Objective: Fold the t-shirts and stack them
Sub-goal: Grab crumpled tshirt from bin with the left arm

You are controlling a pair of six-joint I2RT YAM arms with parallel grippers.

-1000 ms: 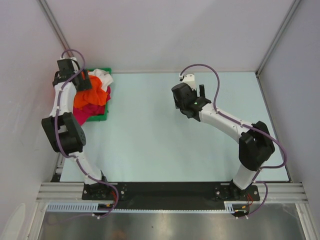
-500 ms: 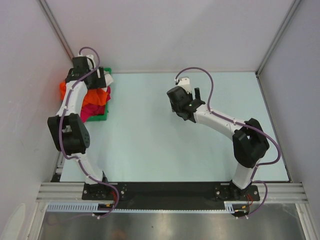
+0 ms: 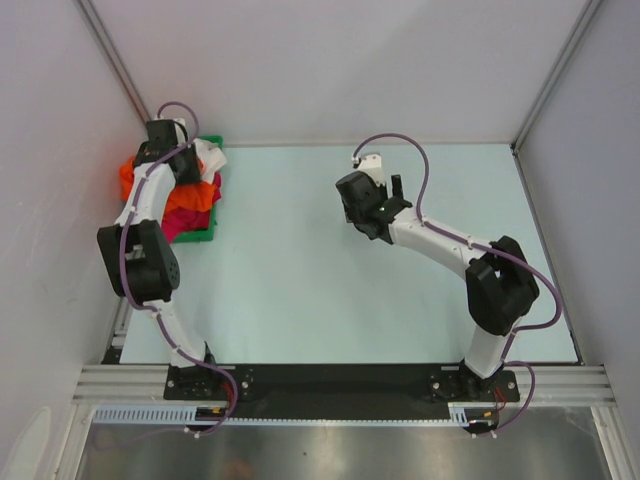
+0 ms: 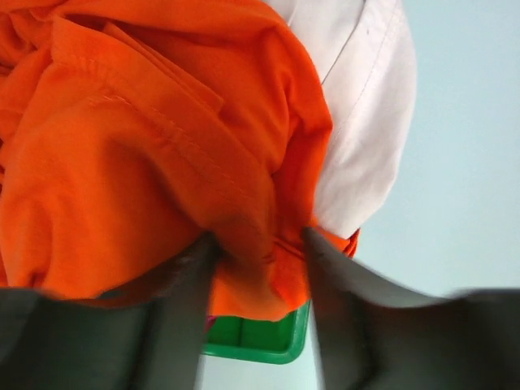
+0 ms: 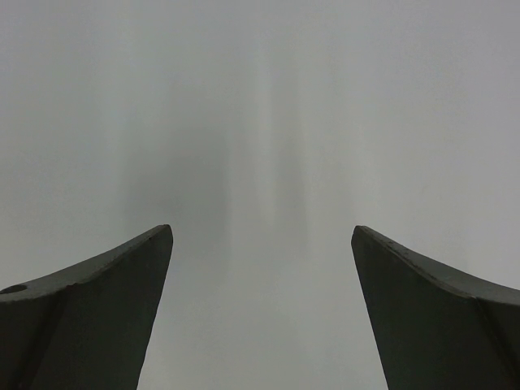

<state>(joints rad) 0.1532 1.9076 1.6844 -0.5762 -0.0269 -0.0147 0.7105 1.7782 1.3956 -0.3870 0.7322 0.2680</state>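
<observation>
Left wrist, crumpled orange t-shirt [image 4: 138,154], left claw [image 4: 256,244] closing

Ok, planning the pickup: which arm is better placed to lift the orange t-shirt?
Left: the left gripper flanks a fold of the orange t-shirt at the green bin; the right gripper hangs open over the table, far from it.

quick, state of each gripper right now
left gripper: closing on a fold of the orange t-shirt
right gripper: open, holding nothing
</observation>
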